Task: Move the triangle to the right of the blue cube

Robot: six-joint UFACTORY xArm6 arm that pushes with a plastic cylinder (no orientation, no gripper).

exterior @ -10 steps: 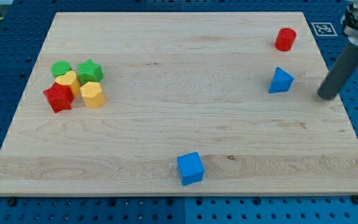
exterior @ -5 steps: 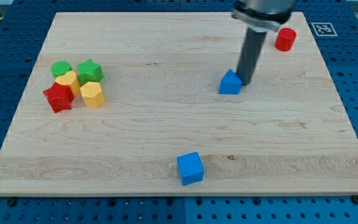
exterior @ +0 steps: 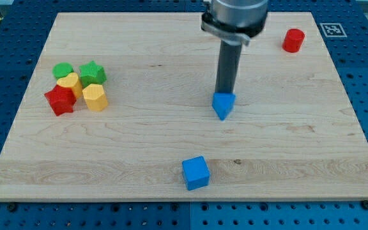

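The blue triangle [exterior: 223, 105] lies near the middle of the wooden board [exterior: 171, 64], a little right of centre. My tip [exterior: 224, 93] touches its top edge, with the dark rod rising straight above it. The blue cube [exterior: 195, 172] sits near the board's bottom edge, below and slightly left of the triangle, well apart from it.
A red cylinder [exterior: 292, 40] stands at the top right. At the left is a tight cluster: a green cylinder [exterior: 62, 70], a green star [exterior: 92, 72], a yellow block [exterior: 69, 82], an orange hexagonal block [exterior: 95, 97] and a red star [exterior: 60, 100].
The rod came in from the board's right edge and pushed the blue triangle leftward, then down. The triangle has turned so a corner points to the view's bottom. Other blocks have not moved.
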